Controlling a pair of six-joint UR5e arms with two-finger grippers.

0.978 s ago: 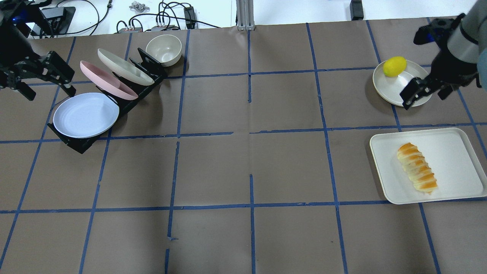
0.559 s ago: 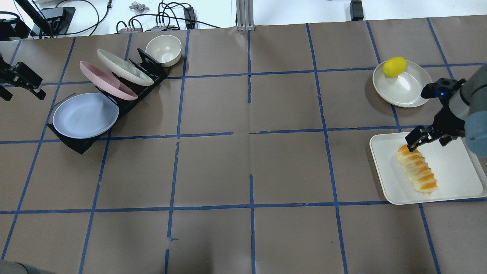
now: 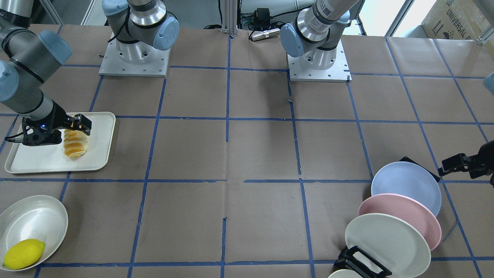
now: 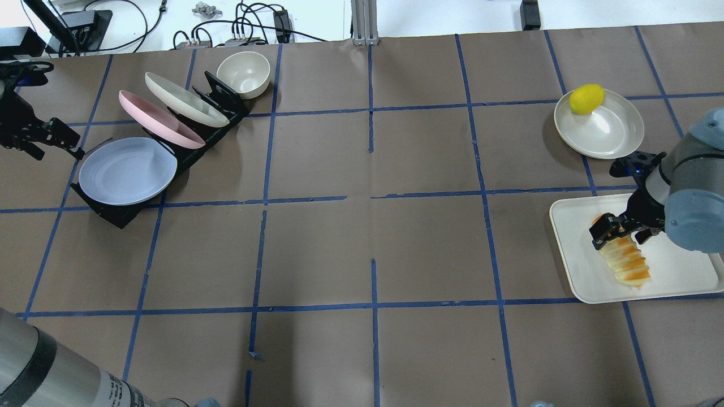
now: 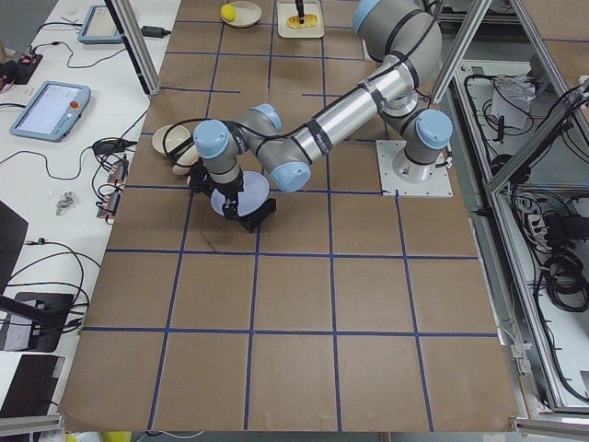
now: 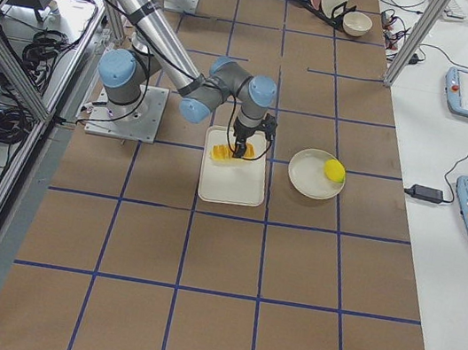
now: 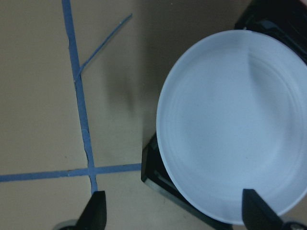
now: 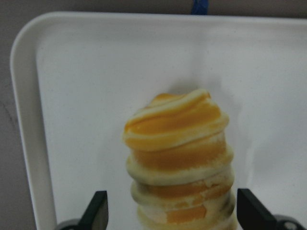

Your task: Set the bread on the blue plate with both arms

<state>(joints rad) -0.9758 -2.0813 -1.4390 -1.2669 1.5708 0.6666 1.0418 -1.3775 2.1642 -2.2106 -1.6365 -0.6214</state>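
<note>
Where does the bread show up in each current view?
Exterior front-facing: the bread is at the left edge, mid-height.
Overhead exterior: the bread is at the right edge, below mid-height.
Exterior left: the bread is at top centre, tiny.
Exterior right: the bread is near centre.
Left wrist-mounted: not in it.
Right wrist-mounted: the bread is at bottom centre.
Shared landmark: the white tray under it.

Light: bright, even, overhead. Shadows: soft, beside dish [image 4: 619,141]. Glare: faint sheen inside dish. Focus: exterior views sharp; bread [image 8: 177,158] soft in wrist view.
</note>
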